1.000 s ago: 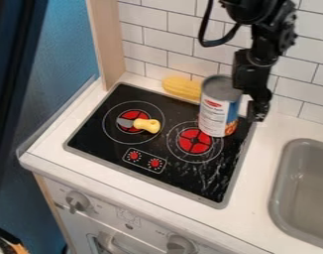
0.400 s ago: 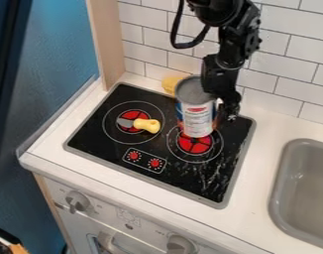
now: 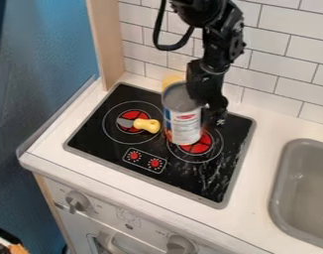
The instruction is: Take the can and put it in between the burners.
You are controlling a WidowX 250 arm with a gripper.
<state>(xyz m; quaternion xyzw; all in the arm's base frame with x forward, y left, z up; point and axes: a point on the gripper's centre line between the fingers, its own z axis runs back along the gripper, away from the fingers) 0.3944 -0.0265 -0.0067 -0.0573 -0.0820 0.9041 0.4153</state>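
Note:
The can (image 3: 182, 120), with a grey top and a white, red and blue label, stands nearly upright over the left part of the right burner (image 3: 202, 144). My gripper (image 3: 205, 101) is open against the can from its back right side, and the can hides part of it. To the can's left is the left burner (image 3: 129, 114). I cannot tell whether the can's bottom touches the black stovetop (image 3: 202, 181).
A toy knife with a yellow handle (image 3: 148, 125) lies across the left burner. Behind the can, a yellow object (image 3: 171, 81) is partly hidden. A grey sink (image 3: 301, 191) is at the right, and a tiled wall (image 3: 283, 62) rises behind.
Pushed by my gripper, the can has moved left and slightly toward the front, from the right burner's back edge to its left part. More of the yellow object is now covered.

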